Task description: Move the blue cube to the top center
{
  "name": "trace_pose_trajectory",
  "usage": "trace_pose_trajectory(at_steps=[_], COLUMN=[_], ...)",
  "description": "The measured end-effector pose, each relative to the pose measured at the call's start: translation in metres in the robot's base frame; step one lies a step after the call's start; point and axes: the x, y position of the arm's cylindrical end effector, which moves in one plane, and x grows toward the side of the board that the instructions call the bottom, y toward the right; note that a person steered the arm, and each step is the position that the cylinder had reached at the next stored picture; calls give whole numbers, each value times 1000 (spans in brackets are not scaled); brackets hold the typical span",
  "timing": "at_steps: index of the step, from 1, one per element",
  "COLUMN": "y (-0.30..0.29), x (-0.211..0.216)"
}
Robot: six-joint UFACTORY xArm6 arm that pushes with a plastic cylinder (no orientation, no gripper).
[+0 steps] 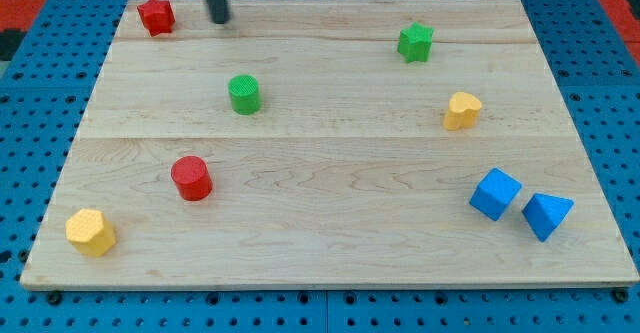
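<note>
The blue cube [495, 194] sits on the wooden board [330, 163] near the view's lower right, just left of a blue triangular block [546, 215]. My tip [220, 19] is at the board's top left, between the red star block [156, 16] and the top centre. It is far from the blue cube and touches no block.
A green cylinder [244, 94] stands below my tip. A green star block [415, 42] is at the top right, a yellow heart block [462, 110] at the right. A red cylinder [190, 178] and a yellow hexagonal block [91, 232] are at the lower left.
</note>
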Motion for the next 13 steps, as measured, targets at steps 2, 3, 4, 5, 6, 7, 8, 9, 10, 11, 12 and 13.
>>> trace_pose_trajectory(at_steps=[2,3,4,5,6,7,8,9,10,11,12,13], y=[95,119,156,220,258,293,269,173,124,77,58,58], x=[107,216,287,321,344,314,255,225,222,165,104,105])
